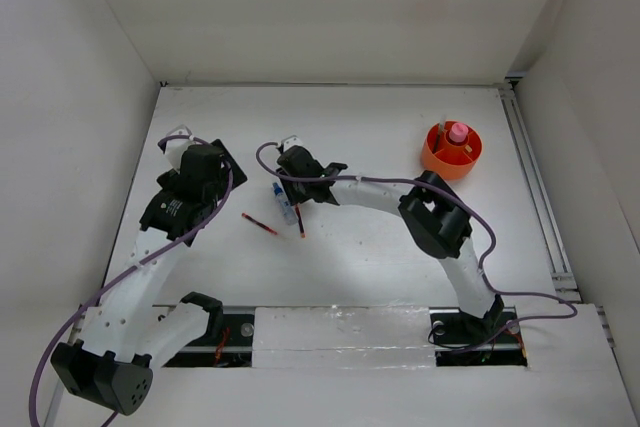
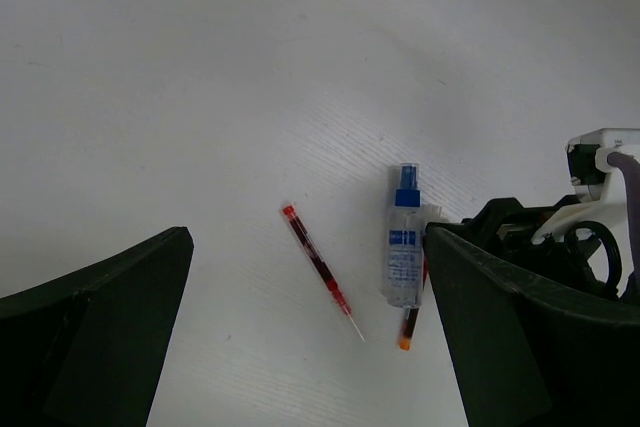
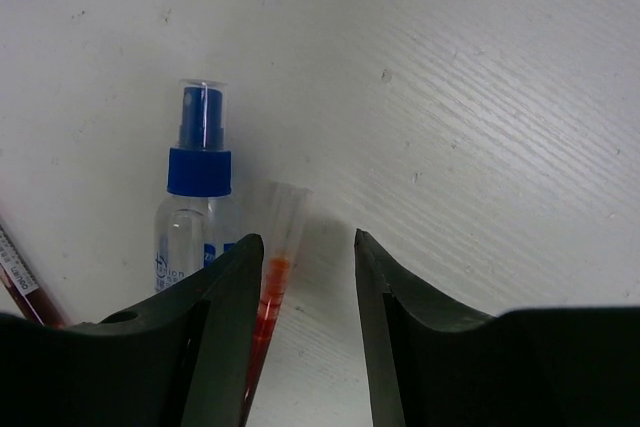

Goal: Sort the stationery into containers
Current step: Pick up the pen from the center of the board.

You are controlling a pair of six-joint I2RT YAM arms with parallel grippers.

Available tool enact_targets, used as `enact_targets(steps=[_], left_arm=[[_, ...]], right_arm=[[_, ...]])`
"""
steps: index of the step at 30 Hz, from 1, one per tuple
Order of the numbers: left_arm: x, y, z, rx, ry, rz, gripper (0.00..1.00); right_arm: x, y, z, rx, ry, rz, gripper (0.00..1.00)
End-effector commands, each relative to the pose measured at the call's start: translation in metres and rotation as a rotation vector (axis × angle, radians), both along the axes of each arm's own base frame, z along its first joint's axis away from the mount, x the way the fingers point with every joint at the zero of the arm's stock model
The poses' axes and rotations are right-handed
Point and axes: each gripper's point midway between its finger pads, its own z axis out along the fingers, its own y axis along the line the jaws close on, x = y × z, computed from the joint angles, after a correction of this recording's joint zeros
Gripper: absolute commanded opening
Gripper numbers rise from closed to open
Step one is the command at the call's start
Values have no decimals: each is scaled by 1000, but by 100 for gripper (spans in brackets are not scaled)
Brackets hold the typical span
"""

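My right gripper (image 1: 297,185) is open and low over the table. In the right wrist view (image 3: 306,239) a thin red pen (image 3: 272,247) with a clear cap lies between its jaws, close against the left finger (image 3: 225,327). The clear blue-capped bottle (image 3: 195,197) lies just left of that pen (image 1: 299,219). A second red pen (image 1: 259,224) lies apart to the left. My left gripper (image 1: 205,175) is open and empty, raised above both pens (image 2: 318,267) and the bottle (image 2: 404,242). The orange tub (image 1: 437,161) stands at the far right and holds a pink-capped cylinder (image 1: 458,133).
White walls close in the table at the back and on both sides. A rail runs along the right edge (image 1: 535,197). The right arm's elbow (image 1: 437,215) hangs over the table's middle right. A white strip (image 1: 340,332) lies along the near edge between the arm bases.
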Motion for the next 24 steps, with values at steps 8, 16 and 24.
enact_targets(steps=[8,16,24], left_arm=[[2,0,20,-14,-66,-4,100],[2,0,20,-14,-66,-4,100],[1,1,22,-16,-75,-4,100]], right_arm=[[6,3,-2,-28,-10,-29,46],[-2,-1,-8,-37,18,-14,46],[-4,-22,-20,-98,33,-44,46]])
